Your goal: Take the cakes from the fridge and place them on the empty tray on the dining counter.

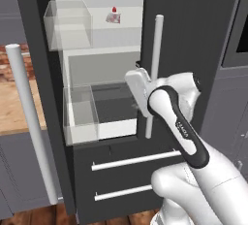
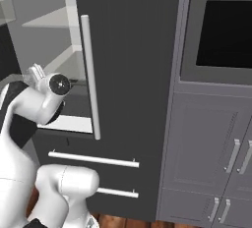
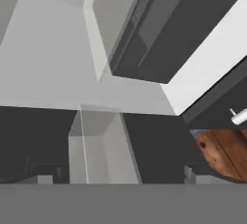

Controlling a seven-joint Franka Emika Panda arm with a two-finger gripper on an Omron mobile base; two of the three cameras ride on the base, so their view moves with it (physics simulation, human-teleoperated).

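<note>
The fridge [image 1: 193, 35] stands with its left door swung open, showing a white interior. One of the cakes, a white slice with a red berry top [image 1: 114, 16], sits on the upper shelf beside a clear bin [image 1: 68, 25]. My hand [image 1: 139, 89] is in front of the lower compartment, well below that slice. In the hand view my gripper [image 3: 118, 177] is open, its fingertips [image 3: 46, 178] wide apart with nothing between them, pointing at a clear bin [image 3: 96, 146]. The empty tray and the dining counter are out of view.
The open door's long white handle [image 1: 29, 122] stands at the left. The shut right door's handle [image 2: 91, 74] runs close beside my hand. Two drawer bars [image 1: 135, 160] lie below. A wall oven [image 2: 226, 30] and grey cabinets [image 2: 206, 158] are to the right. A wood-topped counter [image 1: 14, 103] is to the left.
</note>
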